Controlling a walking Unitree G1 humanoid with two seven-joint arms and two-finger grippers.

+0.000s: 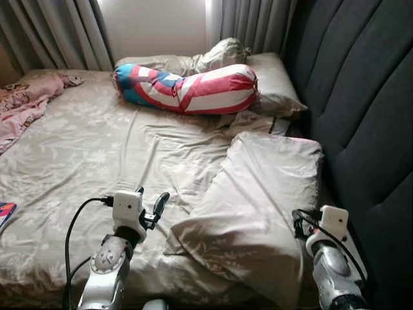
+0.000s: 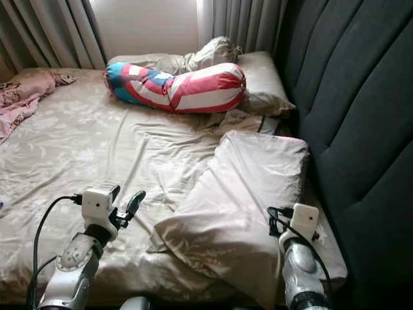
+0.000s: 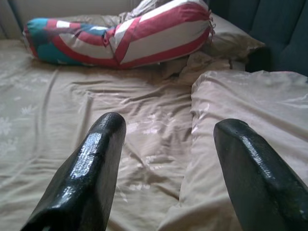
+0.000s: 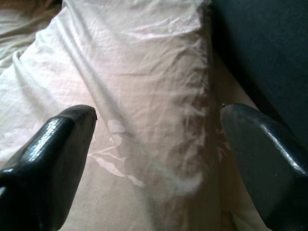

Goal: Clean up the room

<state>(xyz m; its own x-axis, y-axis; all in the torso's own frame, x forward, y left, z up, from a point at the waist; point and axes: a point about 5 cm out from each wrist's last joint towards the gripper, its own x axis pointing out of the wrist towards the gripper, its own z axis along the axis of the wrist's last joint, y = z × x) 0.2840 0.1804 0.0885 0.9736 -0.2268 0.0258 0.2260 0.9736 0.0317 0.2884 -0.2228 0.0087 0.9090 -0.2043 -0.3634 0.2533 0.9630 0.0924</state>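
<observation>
pillow [image 1: 258, 200] on bed [image 1: 77, 148] | left gripper [image 3: 166, 168] spread, pillow at 3 o'clock | right gripper [image 4: 159, 159] spread over pillow

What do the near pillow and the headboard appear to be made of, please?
The pillow looks like smooth beige woven fabric with a slight sheen; it creases softly and carries a pale leaf print. The headboard seems upholstered in dark matte cloth, with padded vertical channels.

One bed [image 1: 84, 155]. Two tan pillows: one near right [image 1: 258, 200], one far right [image 1: 274, 81]. One striped roll pillow [image 1: 187, 87]. One pink blanket [image 1: 22, 106], far left. Two curtains [image 1: 58, 32].
</observation>
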